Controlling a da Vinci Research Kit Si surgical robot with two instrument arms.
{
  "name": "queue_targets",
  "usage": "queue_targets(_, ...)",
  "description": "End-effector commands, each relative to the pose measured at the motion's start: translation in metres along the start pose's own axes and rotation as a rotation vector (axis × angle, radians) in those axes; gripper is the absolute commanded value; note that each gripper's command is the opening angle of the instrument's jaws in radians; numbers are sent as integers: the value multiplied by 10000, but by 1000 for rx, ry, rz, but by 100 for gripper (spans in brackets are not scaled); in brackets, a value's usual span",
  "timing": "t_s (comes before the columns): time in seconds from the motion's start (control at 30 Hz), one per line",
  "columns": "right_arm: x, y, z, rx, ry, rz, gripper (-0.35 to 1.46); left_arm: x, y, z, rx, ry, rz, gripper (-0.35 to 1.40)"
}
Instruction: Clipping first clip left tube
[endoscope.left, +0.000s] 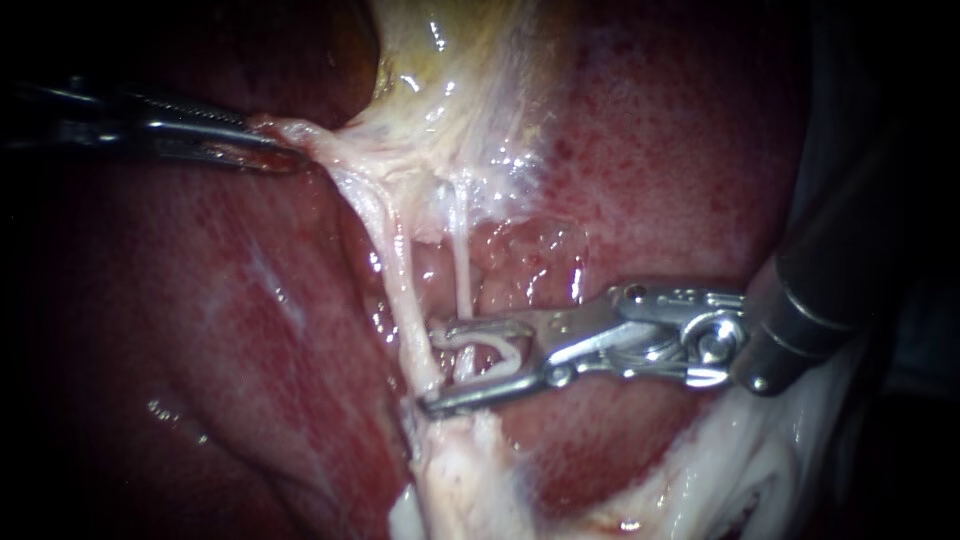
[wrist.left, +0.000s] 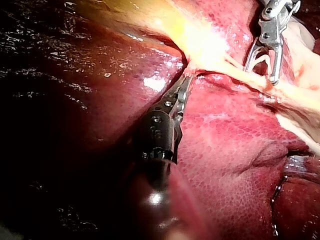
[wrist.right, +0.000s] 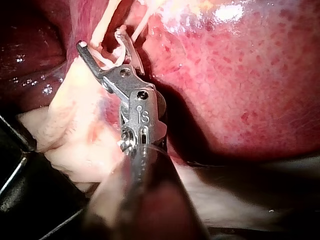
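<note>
Two pale tubes run down from the gallbladder (endoscope.left: 450, 60): a thicker left tube (endoscope.left: 395, 270) and a thin right tube (endoscope.left: 462, 260). My right instrument (endoscope.left: 430, 368) reaches in from the right, its jaws standing apart with a white clip (endoscope.left: 495, 348) held between them. The thin right tube drops into the gap between the jaws, and the jaw tips reach the left tube. My left instrument (endoscope.left: 265, 145) is shut on pale tissue (endoscope.left: 300, 135) beside the gallbladder and holds it stretched to the left. In the right wrist view the clip (wrist.right: 119, 47) sits between the jaws.
Red liver (endoscope.left: 650, 150) surrounds the tubes on both sides. Pale fatty tissue (endoscope.left: 470, 470) lies below the jaws and along the lower right. The right instrument's dark shaft (endoscope.left: 810, 300) crosses the right side.
</note>
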Motion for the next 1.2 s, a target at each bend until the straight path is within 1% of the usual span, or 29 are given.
queue_targets(0.03, 1, 0, 2, 6, 4, 4, 50, 0, 0, 0, 0, 0, 0, -35)
queue_targets(0.13, 4, -3, 9, 28, 19, 12, 50, 0, 0, 0, 0, 0, 0, -35)
queue_targets(0.27, 5, -6, 17, 57, 14, 15, 50, 0, 0, 0, 0, 0, 0, -35)
queue_targets(0.33, 6, -7, 22, 71, 20, 17, 50, 0, 0, 1, 0, 0, 0, -35)
queue_targets(0.5, 5, -8, 38, 82, 24, 16, 50, 1, 0, 2, 1, 0, 0, -35)
queue_targets(0.6, 6, -12, 43, 90, 33, 20, 50, 1, 0, 2, 1, 0, 0, -35)
queue_targets(0.7, 8, -17, 46, 102, 40, 24, 50, 1, 0, 2, 1, 0, 0, -35)
queue_targets(0.8, 9, -26, 49, 121, 44, 20, 50, 1, 0, 2, 1, 0, 0, -35)
queue_targets(0.9, 13, -37, 52, 143, 44, 17, 50, 1, 0, 2, 1, 0, 0, -35)
queue_targets(1.03, 22, -56, 54, 173, 38, 14, 50, 1, 0, 1, 1, 0, 0, -35)
queue_targets(1.1, 28, -63, 55, 186, 36, 14, 49, 1, 0, 1, 1, 0, 0, -35)
queue_targets(1.2, 38, -68, 53, 200, 32, 15, 47, 0, 0, 2, 1, 0, 0, -35)
